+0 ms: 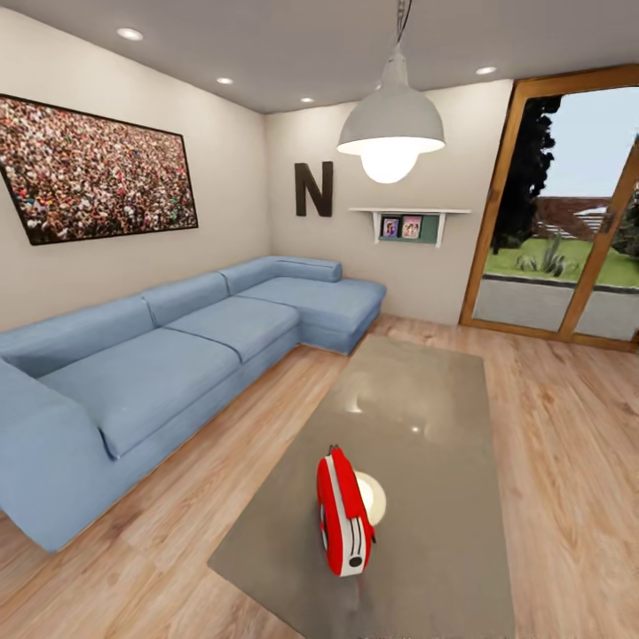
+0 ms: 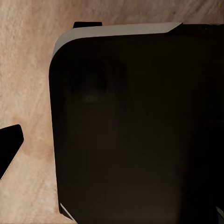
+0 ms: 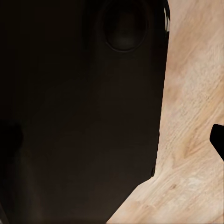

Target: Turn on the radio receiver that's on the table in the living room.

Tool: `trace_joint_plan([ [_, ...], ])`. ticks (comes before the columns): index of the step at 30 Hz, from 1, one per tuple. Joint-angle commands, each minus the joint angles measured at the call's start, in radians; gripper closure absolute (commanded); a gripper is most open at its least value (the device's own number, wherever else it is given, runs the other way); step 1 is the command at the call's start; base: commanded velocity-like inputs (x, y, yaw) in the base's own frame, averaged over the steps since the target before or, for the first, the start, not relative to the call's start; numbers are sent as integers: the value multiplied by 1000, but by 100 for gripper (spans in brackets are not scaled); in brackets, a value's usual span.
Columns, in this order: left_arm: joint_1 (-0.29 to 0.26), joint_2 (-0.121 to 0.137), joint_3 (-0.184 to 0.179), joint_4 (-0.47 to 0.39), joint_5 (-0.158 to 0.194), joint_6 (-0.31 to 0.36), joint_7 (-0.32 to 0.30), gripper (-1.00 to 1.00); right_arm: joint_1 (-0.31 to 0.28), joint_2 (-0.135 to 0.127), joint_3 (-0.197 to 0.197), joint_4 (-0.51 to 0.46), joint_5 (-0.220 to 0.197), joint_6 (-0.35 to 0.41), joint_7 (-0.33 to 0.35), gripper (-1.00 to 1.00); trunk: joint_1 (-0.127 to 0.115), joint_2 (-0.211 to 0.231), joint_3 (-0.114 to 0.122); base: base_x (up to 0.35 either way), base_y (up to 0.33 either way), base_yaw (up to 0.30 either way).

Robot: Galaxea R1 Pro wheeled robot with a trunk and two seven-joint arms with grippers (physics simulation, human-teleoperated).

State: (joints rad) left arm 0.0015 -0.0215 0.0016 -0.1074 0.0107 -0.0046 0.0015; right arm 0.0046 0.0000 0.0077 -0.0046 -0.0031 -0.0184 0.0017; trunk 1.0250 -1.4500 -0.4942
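Note:
The radio receiver (image 1: pixel 342 515), a small red rounded case with white stripes, stands upright on its edge near the close end of the long low table (image 1: pixel 417 399). The table's glossy grey-brown top reflects the lamp. The radio's face is turned away to the left, so dial and light are hidden. In the left wrist view one dark fingertip (image 2: pixel 10 144) pokes in over wood floor beside my black base (image 2: pixel 140 130). In the right wrist view another dark fingertip (image 3: pixel 218 139) shows beside the same dark body (image 3: pixel 79 107). The right wrist view shows both fingers.
A round white disc (image 1: pixel 376 497) lies on the table just behind the radio. The blue sectional sofa (image 1: pixel 177 355) runs along the left wall, with wood floor between it and the table. A pendant lamp (image 1: pixel 390 133) hangs above; the glass door (image 1: pixel 568 222) is far right.

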Motion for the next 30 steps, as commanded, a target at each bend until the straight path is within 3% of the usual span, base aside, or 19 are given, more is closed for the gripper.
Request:
trace_joint_plan([
  [1,0,0,0,0,0,0,0,-100,0,0,0,0,0,0,0,-100,0,0,0,0,0,-130],
  [8,0,0,0,1,0,0,0,-100,0,0,0,0,0,1,0,-100,0,0,0,3,0,-38],
  [21,0,0,-1,1,-2,7,-10,-100,0,0,0,0,0,2,0,-100,0,0,0,209,167,-1],
  [30,0,-1,0,0,-2,1,-6,-100,0,0,0,0,0,1,0,-100,0,0,0,32,23,0],
])
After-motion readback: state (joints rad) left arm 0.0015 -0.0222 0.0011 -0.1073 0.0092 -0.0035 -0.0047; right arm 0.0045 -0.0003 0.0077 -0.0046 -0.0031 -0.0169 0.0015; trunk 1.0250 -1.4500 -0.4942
